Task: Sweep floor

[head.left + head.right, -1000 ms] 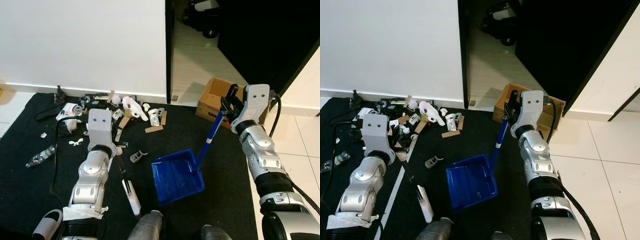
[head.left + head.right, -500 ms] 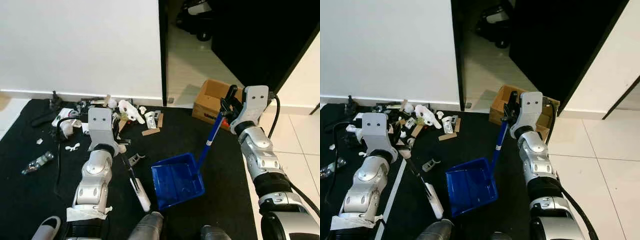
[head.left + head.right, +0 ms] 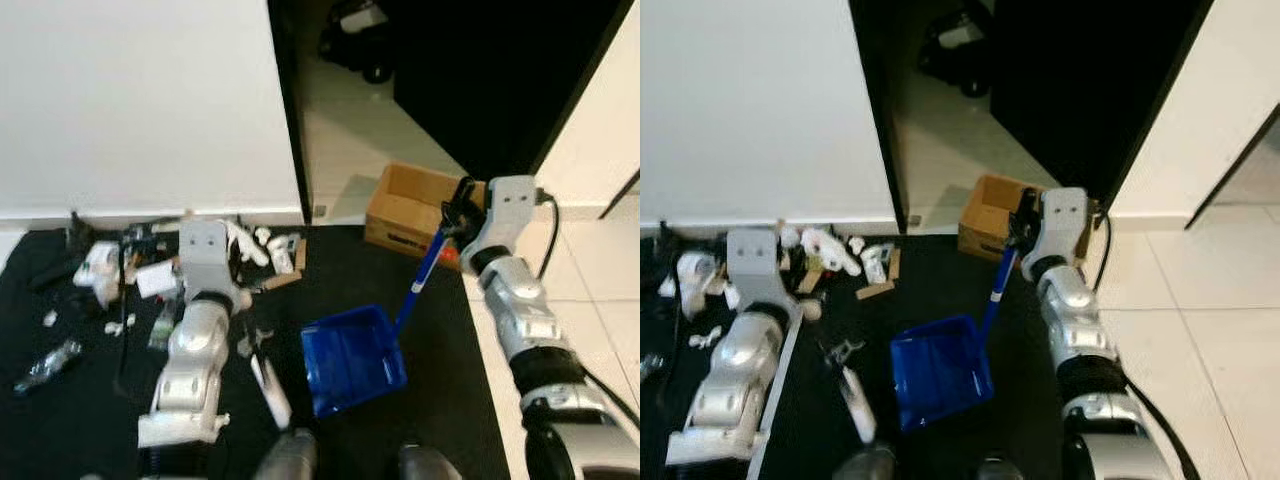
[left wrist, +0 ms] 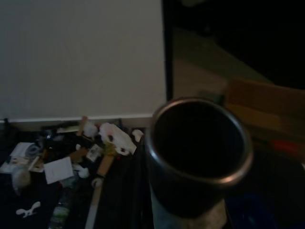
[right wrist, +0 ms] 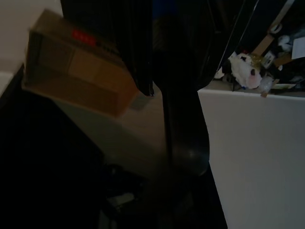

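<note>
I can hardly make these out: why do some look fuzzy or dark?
Both eye views are softly blurred, smearing the debris by the wall. The left wrist view is dim, a broom handle end looming out of focus. The right wrist view is darkest; only the cardboard box, the wall and the litter by it read.

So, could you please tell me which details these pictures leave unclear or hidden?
- Left claw: in the head views the silver left arm covers it, so its hold on the white-headed broom is unseen.
- Right claw: the right wrist view is too dark to show its fingers on the blue dustpan handle.
- Litter pile by the wall: motion blur makes small pieces unidentifiable.
- Brown cardboard box: contents too blurred to tell.
</note>
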